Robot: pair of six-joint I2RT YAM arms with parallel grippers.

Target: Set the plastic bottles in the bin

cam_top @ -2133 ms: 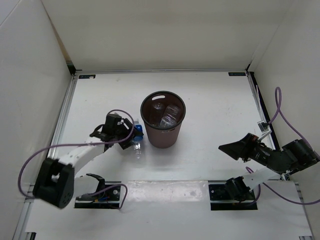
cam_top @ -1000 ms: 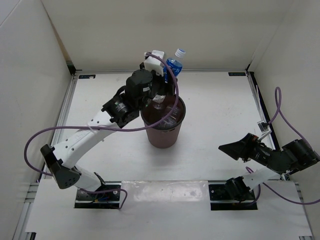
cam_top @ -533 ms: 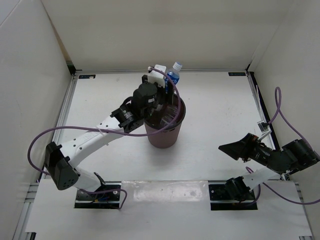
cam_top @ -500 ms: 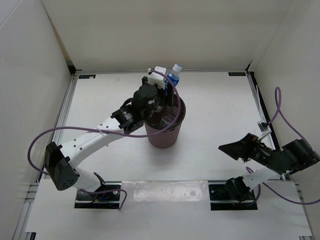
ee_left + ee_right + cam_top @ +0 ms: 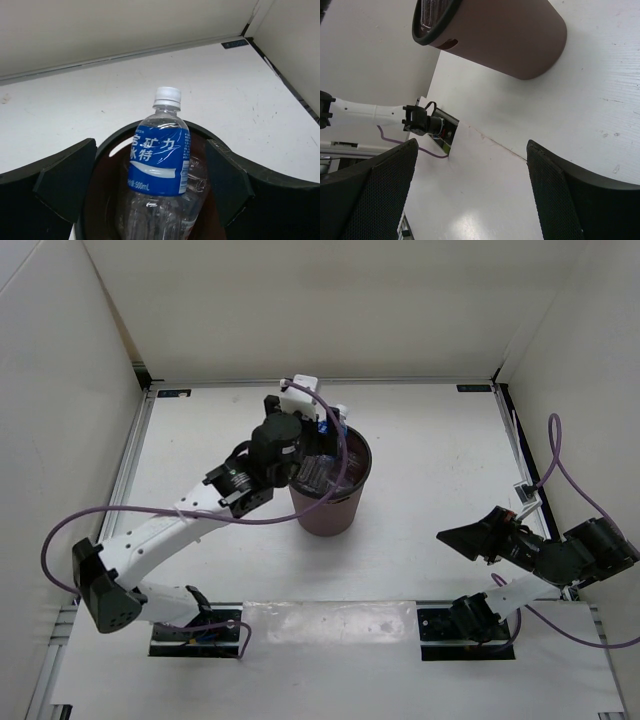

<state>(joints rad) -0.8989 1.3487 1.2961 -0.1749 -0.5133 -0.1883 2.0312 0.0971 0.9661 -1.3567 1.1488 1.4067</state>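
The maroon-brown bin (image 5: 328, 512) stands mid-table. A clear plastic bottle with a blue label and white cap (image 5: 160, 157) stands upright inside it, neck above the rim (image 5: 204, 134). My left gripper (image 5: 322, 428) hovers over the bin's far-left rim, open. Its fingers (image 5: 65, 177) flank the bottle with gaps on both sides and do not touch it. More clear bottles (image 5: 318, 472) lie in the bin beneath. My right gripper (image 5: 452, 536) is open and empty, low at the right. In its wrist view the bin (image 5: 515, 35) is far ahead.
White walls enclose the table on three sides. A black rail (image 5: 515, 440) runs along the right edge. Arm bases and purple cables (image 5: 200, 625) sit at the near edge.
My left gripper has opened and let go of the blue-label bottle, which has sunk lower into the bin. The left wrist rose and moved over to the bin. The right arm has not moved.
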